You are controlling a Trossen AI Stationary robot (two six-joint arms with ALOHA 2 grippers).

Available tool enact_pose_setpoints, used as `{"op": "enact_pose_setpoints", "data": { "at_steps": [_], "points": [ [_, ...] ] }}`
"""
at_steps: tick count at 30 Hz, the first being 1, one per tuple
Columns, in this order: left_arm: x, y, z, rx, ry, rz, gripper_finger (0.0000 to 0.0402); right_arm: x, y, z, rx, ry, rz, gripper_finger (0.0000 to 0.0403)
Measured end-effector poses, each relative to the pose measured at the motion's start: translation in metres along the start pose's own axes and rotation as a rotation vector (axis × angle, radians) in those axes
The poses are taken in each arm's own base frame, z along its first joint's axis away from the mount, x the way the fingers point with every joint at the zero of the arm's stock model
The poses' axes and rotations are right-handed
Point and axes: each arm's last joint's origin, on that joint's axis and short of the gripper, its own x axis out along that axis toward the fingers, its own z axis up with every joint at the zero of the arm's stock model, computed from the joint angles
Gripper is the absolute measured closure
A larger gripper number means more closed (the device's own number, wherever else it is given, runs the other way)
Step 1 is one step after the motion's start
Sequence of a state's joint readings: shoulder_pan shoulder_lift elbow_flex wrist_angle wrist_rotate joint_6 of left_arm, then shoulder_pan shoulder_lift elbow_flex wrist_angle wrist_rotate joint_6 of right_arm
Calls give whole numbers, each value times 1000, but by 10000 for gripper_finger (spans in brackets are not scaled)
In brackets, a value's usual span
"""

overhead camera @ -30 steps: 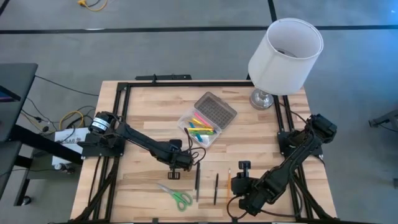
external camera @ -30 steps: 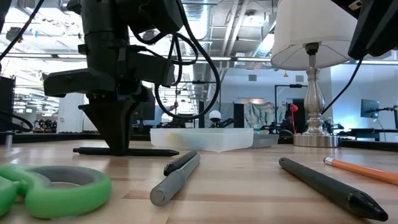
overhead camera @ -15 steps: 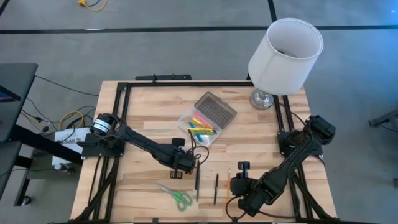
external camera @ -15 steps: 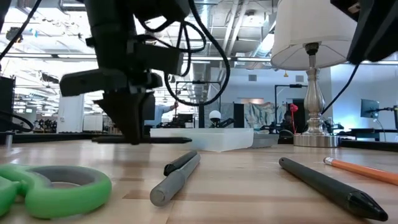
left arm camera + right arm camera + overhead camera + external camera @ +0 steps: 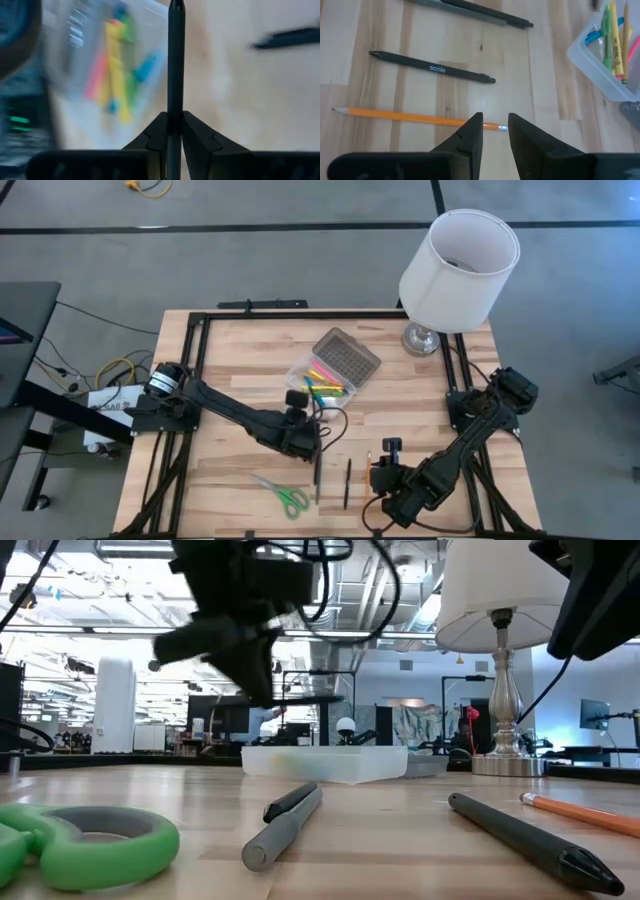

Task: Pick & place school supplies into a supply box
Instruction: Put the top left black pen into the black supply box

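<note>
The left hand (image 5: 169, 131) is clenched on a thin black pen (image 5: 175, 60), light, stiff and slippery, best gripped mid-shaft, while the right hand (image 5: 495, 131) hangs released above an orange pencil (image 5: 405, 116).

Grey floor (image 5: 300, 270) crossed by dark lines around the wooden table (image 5: 240, 365); a white-shaded lamp (image 5: 458, 265) stands at one corner; beyond, what looks like a bright workshop.

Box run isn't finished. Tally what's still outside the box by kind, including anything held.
Scissors: 1
Pens on the table: 3, grey pen and two black pens
Pencil: 1, orange
Pens off the table: 1, held pen in the left gripper
Total outside the box: 6
</note>
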State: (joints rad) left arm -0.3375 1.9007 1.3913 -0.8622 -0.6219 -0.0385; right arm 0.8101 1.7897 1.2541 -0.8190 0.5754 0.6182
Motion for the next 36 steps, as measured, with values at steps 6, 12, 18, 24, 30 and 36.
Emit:
{"op": "enact_pose_setpoints", "data": {
  "at_steps": [6, 12, 18, 24, 30, 36],
  "points": [
    [18, 28, 7, 153, -18, 183, 366, 0, 0, 0, 1, -1, -2, 317],
    [48, 66, 8, 126, -38, 154, 362, 0, 0, 0, 0, -2, -1, 317],
    [68, 91, -1, 73, -26, 52, 361, -3, 4, -3, -14, -4, 5, 317],
    [70, 95, -4, 112, -16, 37, 360, -7, 8, -6, -21, -5, 11, 317],
    [70, 94, -3, 123, -17, 36, 342, -10, 10, -12, 29, 16, 9, 317],
    [70, 94, -3, 115, -16, 39, 304, -15, 15, -18, 86, 30, 9, 317]
  ]
}}
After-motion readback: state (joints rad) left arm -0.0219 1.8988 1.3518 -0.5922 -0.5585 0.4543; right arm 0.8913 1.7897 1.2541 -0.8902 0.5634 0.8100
